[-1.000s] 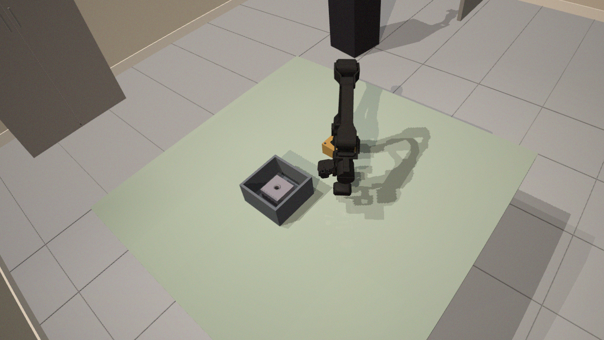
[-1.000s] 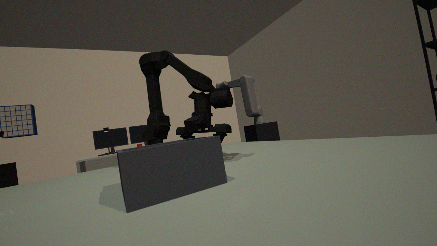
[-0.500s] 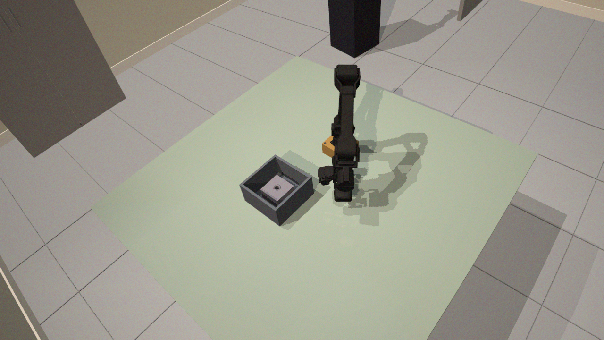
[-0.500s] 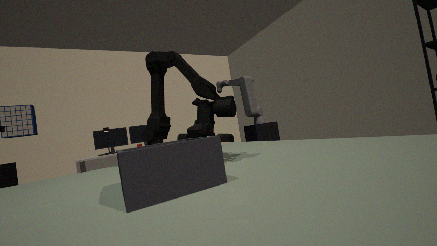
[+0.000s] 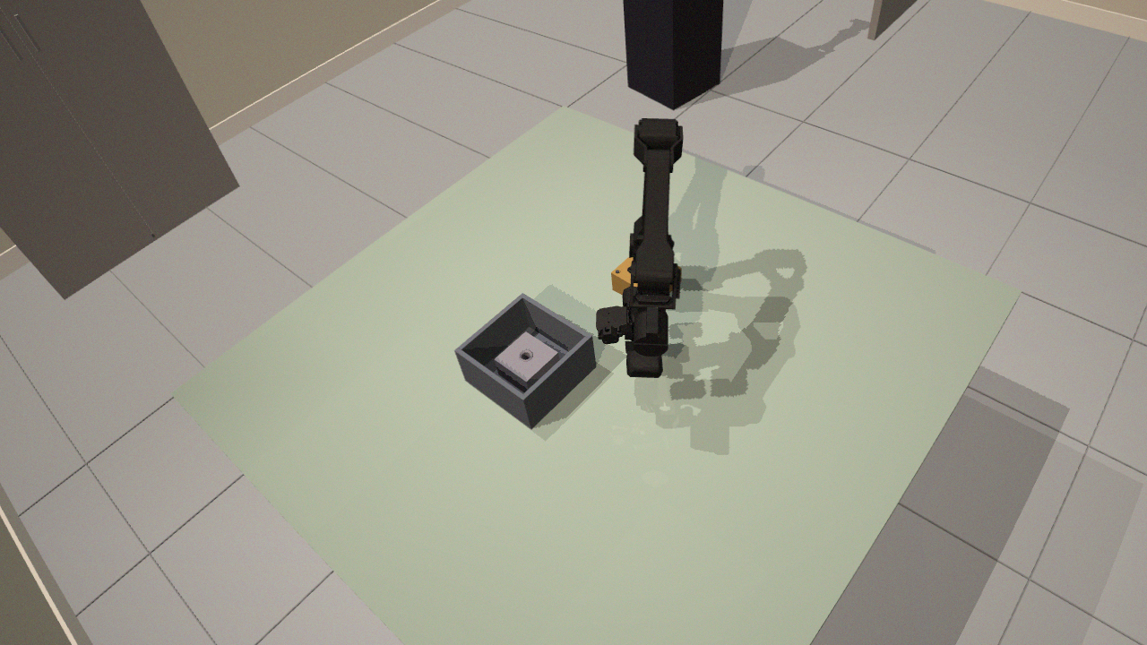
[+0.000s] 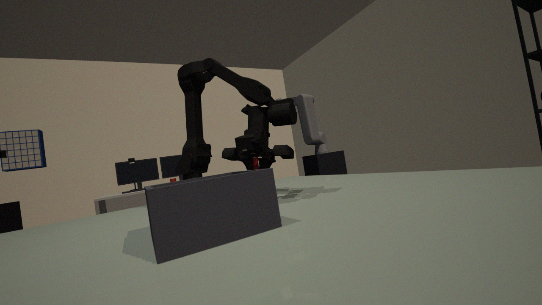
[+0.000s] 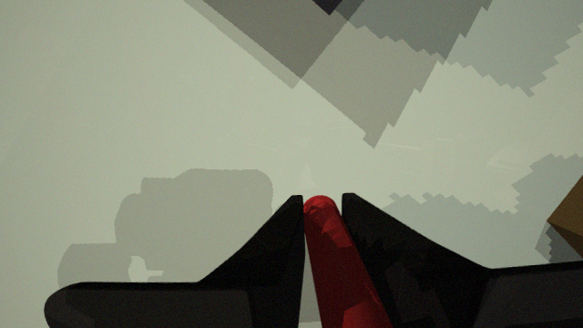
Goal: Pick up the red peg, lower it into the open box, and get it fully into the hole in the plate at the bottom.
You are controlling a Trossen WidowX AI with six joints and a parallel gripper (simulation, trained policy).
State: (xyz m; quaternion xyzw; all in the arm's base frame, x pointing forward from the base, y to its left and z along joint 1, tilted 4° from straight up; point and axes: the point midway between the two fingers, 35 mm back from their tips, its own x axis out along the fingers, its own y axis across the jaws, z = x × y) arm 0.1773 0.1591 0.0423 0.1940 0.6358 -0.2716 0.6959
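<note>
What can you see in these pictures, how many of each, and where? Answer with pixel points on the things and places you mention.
red peg [image 6: 255,163] [image 7: 334,255]: one, red, between the gripper's fingers
open box [image 5: 563,383] [image 6: 216,216]: one, dark grey, on the pale green surface
plate [image 5: 513,365]: one, pale pinkish, with a hole, inside the box
monitors [image 6: 136,170] [image 6: 170,166]: two, dark, on a desk behind
wall grid [image 6: 22,149]: one, blue, on the left in the exterior view
second arm [image 6: 308,119]: one, light grey, in the background
cabinet [image 5: 104,152]: one, brownish grey, top view's upper left
robot arm [image 5: 657,200] [image 6: 194,113]: one, black, beside the box
gripper [image 6: 256,167] [image 7: 322,205]: one, black, shut on the peg
</note>
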